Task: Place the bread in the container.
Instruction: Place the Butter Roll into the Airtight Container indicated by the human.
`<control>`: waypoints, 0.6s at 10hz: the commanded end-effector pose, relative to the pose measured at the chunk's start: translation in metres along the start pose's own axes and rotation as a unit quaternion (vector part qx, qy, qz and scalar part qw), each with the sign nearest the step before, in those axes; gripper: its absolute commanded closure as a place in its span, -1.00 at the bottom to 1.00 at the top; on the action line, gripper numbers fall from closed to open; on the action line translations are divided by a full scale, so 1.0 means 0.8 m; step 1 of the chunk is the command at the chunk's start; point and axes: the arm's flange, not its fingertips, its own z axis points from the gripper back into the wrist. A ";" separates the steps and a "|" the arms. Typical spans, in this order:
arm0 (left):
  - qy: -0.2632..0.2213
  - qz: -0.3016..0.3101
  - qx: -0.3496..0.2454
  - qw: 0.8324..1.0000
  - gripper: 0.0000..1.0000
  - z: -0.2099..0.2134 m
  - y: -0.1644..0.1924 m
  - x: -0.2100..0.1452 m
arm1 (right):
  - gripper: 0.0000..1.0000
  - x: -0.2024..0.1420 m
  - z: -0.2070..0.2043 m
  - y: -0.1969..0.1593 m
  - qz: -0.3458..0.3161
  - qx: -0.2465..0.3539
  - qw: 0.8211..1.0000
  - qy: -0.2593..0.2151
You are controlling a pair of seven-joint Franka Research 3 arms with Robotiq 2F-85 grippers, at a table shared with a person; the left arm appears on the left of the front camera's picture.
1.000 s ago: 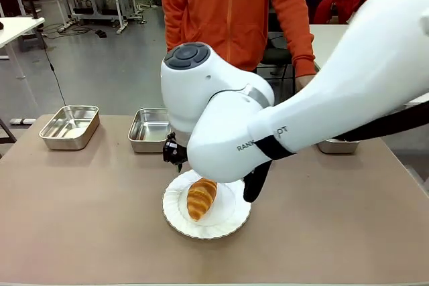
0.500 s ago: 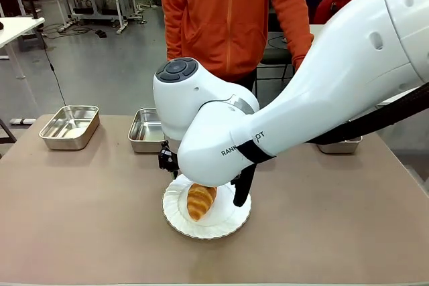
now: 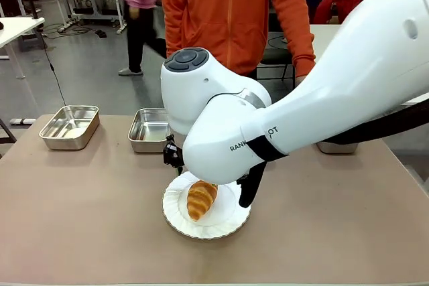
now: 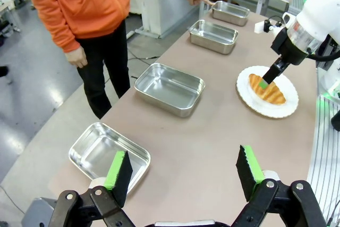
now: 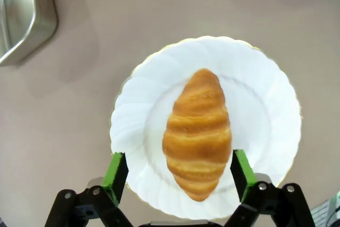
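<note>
On the brown matte tabletop (image 3: 80,219), a golden-brown ridged croissant (image 3: 200,199) lies on a round white scalloped plate (image 3: 231,222). The right gripper (image 5: 178,155) hangs over that plate with its claw spread wide, grey room floor (image 3: 100,78) beyond.

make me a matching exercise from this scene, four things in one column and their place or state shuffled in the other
1 croissant
2 right gripper
3 left gripper
4 steel trays

a empty, in a row
b lying on the white plate
c open, far from the plate
d open, poised over the croissant

Pairs: 1-b, 2-d, 3-c, 4-a
</note>
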 end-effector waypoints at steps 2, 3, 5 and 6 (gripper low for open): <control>-0.008 -0.006 -0.002 1.000 -1.00 0.001 -0.001 0.001 | -1.00 -0.006 -0.006 -0.013 -0.031 -0.012 0.999 0.016; -0.008 -0.006 -0.002 1.000 -1.00 0.001 -0.001 0.001 | -1.00 -0.005 -0.013 -0.014 -0.031 -0.009 0.999 0.019; -0.008 -0.006 -0.002 1.000 -1.00 0.001 -0.001 0.001 | -1.00 -0.005 -0.026 -0.016 -0.029 -0.008 0.999 0.027; -0.008 -0.006 -0.002 1.000 -1.00 0.001 -0.001 0.001 | -1.00 -0.005 -0.034 -0.017 -0.027 -0.012 0.999 0.034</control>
